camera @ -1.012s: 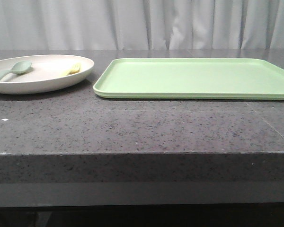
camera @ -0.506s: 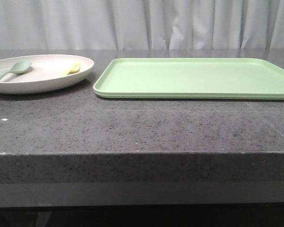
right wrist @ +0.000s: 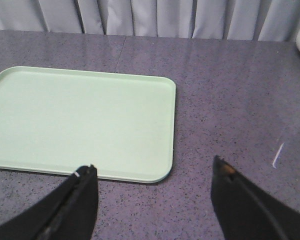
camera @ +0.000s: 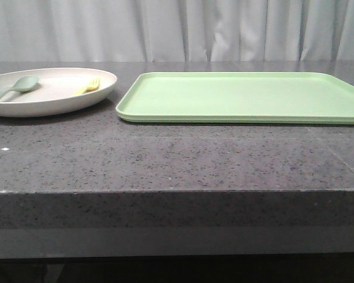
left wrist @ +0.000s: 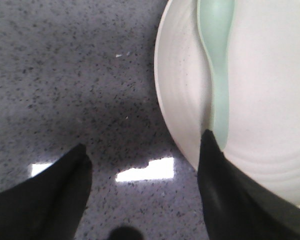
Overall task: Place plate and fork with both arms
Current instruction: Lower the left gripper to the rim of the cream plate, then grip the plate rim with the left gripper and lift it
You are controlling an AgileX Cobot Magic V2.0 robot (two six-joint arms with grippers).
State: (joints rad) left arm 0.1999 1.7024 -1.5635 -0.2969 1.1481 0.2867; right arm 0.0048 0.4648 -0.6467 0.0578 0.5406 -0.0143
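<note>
While nothing was gripped: task looked barely begun.
Plate (camera: 53, 100): left of tray (camera: 242, 97), holding fork (camera: 87, 86) and spoon (camera: 15, 87).
Left gripper (left wrist: 145, 165): wide, straddling plate's rim.
Right gripper (right wrist: 152, 185): wide, empty, near tray.

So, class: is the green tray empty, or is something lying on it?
Empty. The front view shows the green tray with a bare surface; the spoon and fork lie on the plate beside it.
</note>
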